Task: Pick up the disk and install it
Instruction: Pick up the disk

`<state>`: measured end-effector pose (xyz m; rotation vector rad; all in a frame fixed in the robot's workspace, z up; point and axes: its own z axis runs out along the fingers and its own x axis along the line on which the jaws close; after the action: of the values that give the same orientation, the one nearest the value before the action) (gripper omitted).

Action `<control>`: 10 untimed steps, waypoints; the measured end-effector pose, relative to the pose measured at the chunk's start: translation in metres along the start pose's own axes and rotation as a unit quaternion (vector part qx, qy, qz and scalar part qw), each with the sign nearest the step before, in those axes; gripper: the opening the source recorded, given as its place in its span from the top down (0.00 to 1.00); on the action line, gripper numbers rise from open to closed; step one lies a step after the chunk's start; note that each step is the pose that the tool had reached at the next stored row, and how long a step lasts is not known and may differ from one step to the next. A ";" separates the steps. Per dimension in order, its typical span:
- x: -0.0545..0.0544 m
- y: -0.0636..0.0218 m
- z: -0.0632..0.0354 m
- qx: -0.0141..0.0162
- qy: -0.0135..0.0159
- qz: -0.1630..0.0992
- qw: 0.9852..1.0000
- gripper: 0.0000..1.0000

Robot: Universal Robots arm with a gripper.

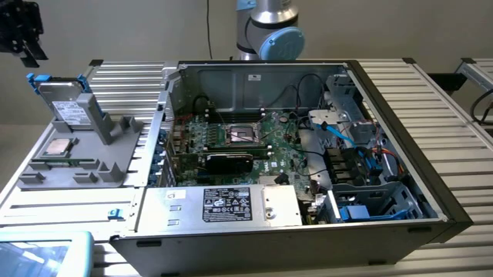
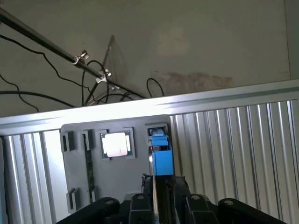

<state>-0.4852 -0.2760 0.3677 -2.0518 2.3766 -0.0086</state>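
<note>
Claw: the claw (image 1: 21,34) is hanging at the far end of the table (image 1: 454,109), on the exterior view's left. Its fingers are standing apart and clamping nothing.
Disk: the disk (image 1: 66,103) is standing on edge at the far end of the grey holder (image 1: 85,167). It is leaning slightly, with a blue rail along its top and its white label showing to the exterior view.
Disk against claw: the disk is sitting just below the claw. The two are not touching, and open air is showing between them in the exterior view.
Wrist view: the disk's thin edge and blue rail (image 2: 161,156) are lining up with the gap between the fingers (image 2: 181,193). The black fingers are flanking that edge, one on each side.
Chip: the chip (image 1: 58,148) is lying flat in the holder, nearer than the disk.
Case: the open case (image 1: 385,242) is lying on the table, just to the exterior view's right of the holder. Its board and cables are facing up.
Cage: a metal cage (image 1: 385,202) with blue parts is sitting in the case's near right corner, well apart from the disk.
Arm: the arm (image 1: 269,29) is rising beyond the case's far wall.
</note>
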 end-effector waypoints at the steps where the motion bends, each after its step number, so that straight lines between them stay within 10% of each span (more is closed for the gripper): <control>1: 0.000 0.0000 0.0002 0.000 0.000 0.000 1.000 0.64; 10: -0.003 0.0034 0.0075 0.000 0.003 0.000 1.000 0.40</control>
<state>-0.4881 -0.2730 0.3603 -2.0551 2.3780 -0.0149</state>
